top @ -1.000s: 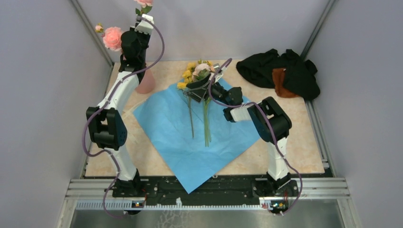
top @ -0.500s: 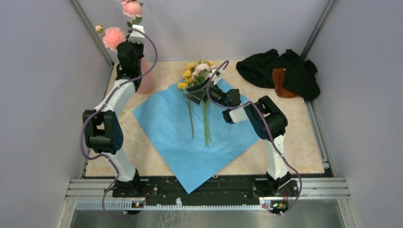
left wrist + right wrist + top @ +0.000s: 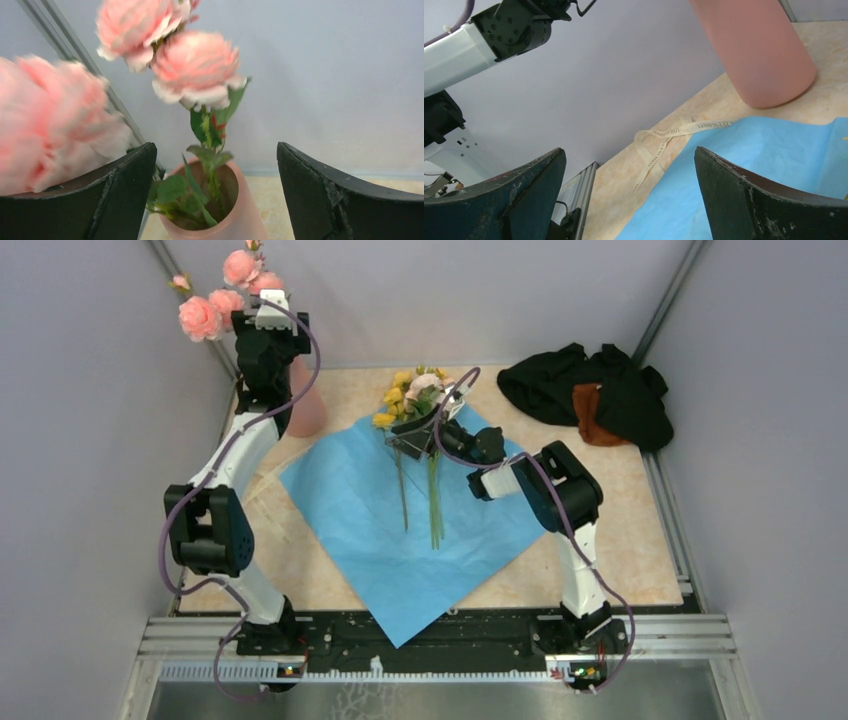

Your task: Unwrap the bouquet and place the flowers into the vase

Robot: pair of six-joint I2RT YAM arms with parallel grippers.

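Note:
The salmon-pink vase [image 3: 306, 408] stands at the back left, and its mouth [image 3: 220, 210] lies below my left gripper [image 3: 215, 146]. That gripper [image 3: 268, 328] hangs above it, open and holding nothing. Pink roses [image 3: 240, 268] [image 3: 195, 67] on leafy stems stand in the vase. The bouquet's blue paper [image 3: 400, 540] lies spread flat. More flowers [image 3: 410, 390], yellow, pink and white, lie on it with their stems [image 3: 435, 500] pointing toward me. My right gripper [image 3: 412, 435] hovers by their heads. Its jaws [image 3: 629, 150] stand open and empty.
A cream ribbon [image 3: 674, 132] lies loose on the table between the paper's left edge and the vase [image 3: 759, 50]. A black and brown cloth heap [image 3: 590, 390] sits at the back right. Grey walls close in on both sides and the back.
My left gripper has opened and let go of a pink rose stem, which now stands in the vase. The left wrist and the roses have shifted left. The right arm has sunk slightly.

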